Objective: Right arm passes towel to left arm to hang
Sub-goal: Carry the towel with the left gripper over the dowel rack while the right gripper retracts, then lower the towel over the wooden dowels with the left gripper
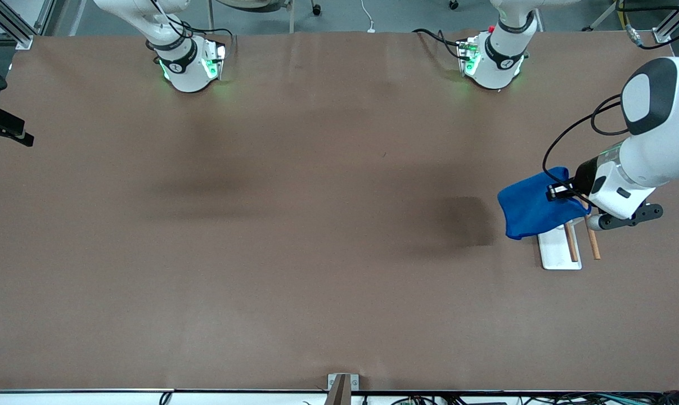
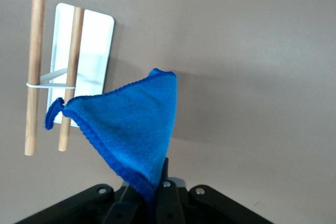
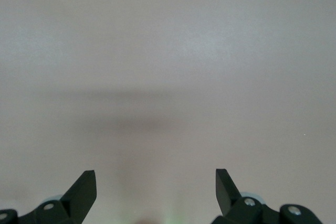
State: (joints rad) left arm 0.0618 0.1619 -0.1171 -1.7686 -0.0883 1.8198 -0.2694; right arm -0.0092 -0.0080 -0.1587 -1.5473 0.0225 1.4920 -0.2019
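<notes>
Left tool (image 2: 149,203) is gripping the towel (image 2: 131,129).
Towel is hanging over the rack (image 2: 84,51); right tool (image 3: 156,190) is waiting, gaping wide.

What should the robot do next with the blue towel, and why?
Probably carry it a little more over the rack and lower it. The left gripper is shut on the towel, which hangs in the air, only its corner overlapping the wooden bars. The right gripper waits open over bare table.
</notes>
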